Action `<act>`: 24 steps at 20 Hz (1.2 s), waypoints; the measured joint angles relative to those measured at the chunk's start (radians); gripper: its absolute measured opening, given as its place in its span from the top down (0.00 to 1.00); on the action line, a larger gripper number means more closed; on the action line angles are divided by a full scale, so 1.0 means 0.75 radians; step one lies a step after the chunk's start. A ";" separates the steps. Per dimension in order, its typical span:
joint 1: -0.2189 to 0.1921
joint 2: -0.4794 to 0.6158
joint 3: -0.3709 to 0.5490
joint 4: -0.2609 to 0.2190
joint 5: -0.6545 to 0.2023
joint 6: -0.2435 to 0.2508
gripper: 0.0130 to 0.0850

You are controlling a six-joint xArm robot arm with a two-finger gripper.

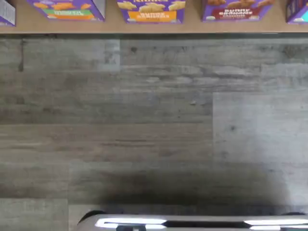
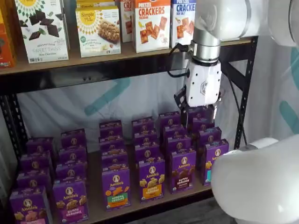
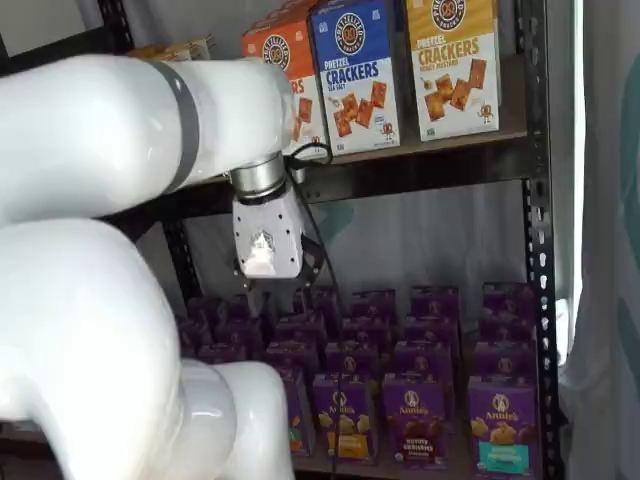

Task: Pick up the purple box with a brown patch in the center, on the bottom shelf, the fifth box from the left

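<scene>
The purple box with the dark brown snack picture stands in the front row of the bottom shelf (image 2: 96, 205) in both shelf views (image 2: 183, 170) (image 3: 415, 415). The wrist view shows only its lower front with the "bunny grahams" lettering (image 1: 236, 10), at the board's edge (image 1: 192, 26). My gripper (image 2: 200, 115) (image 3: 268, 292) hangs from its white body above the rear rows of purple cartons. It is higher than the box, a little to its right and apart from it. Its black fingers are dark against the cartons, but I can see that there is a gap between them. Nothing is in them.
Similar purple cartons flank the box: one with a yellow band (image 2: 152, 179) on its left, one with a teal band (image 2: 215, 158) on its right. An upper board carries cracker boxes (image 2: 152, 23). The dark frame post (image 2: 243, 93) stands at the right. My white arm links (image 3: 90, 300) fill the foreground.
</scene>
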 joint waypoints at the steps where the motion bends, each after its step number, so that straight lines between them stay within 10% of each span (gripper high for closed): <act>1: 0.004 0.008 0.019 -0.008 -0.037 0.005 0.00; 24: -0.034 0.621 0.236 -0.015 -0.968 -0.058 0.00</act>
